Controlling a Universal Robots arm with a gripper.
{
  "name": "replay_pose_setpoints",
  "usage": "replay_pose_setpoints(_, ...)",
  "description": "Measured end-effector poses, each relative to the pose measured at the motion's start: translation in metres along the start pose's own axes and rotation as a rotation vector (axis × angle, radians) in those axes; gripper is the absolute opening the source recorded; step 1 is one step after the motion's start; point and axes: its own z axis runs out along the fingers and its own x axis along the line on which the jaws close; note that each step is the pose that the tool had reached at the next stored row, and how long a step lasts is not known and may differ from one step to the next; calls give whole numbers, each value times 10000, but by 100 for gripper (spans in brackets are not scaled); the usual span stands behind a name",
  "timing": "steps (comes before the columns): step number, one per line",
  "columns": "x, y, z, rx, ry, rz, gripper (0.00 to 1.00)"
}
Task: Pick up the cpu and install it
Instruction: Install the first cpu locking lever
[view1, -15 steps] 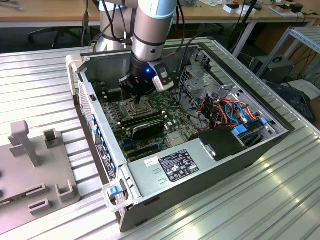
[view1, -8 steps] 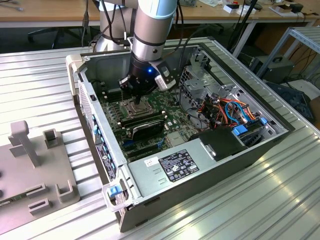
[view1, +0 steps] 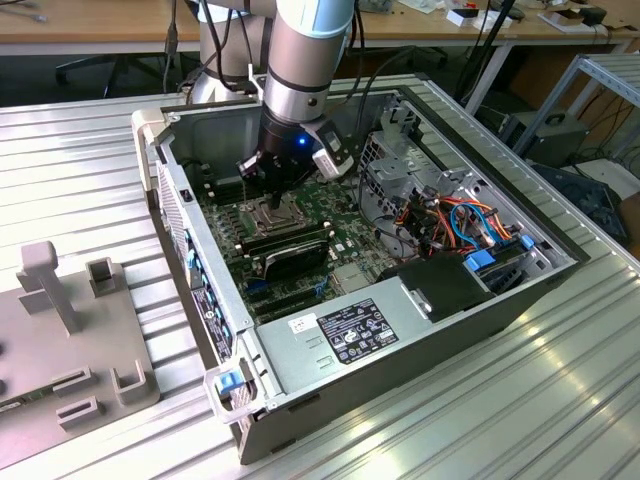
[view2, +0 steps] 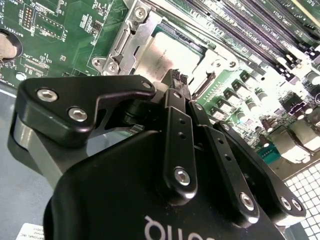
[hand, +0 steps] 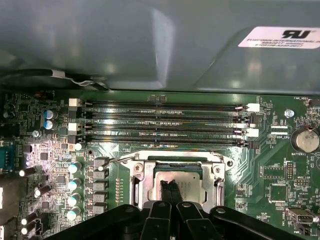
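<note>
Deep inside the open case (view1: 185, 215) on the ribbed tabletop (view1: 70, 140), with the gripper (view1: 268, 188) hung straight down over the motherboard (view1: 345, 235). Closed right up in both wrist views, fingertips (view2: 175, 82) pressed together and nothing clamped between them. Directly beneath, in the second wrist view, the cpu (view2: 167, 52): lying flat, silvery face up, inside the socket frame (view2: 125, 42), apparently seated already rather than carried. Hard to say whether touching the chip or hovering just above it.

Probably shut on purpose — a narrow point fitting within the frame's opening, good for pressing or nudging without catching the metal edges on either side. Vertical too, likely for keeping the wide black body clear of the neighbours.

Tight at board level: raised frame edges hard around the chip, memory slots (hand: 160, 122) just beside the socket, a row of capacitors (hand: 75, 182) near another side, the grey case wall (hand: 150, 45) rising beyond the slots. Well apart, toward the exterior view's right, a tangle of cables (view1: 450, 215). Plenty of free room only upward — out through the case's open side.
</note>
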Motion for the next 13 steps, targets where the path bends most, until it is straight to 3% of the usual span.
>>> replay_pose_setpoints(8,4,5,-170,0,-1,1,11)
replay_pose_setpoints(13,9,5,-180,0,-1,0,11)
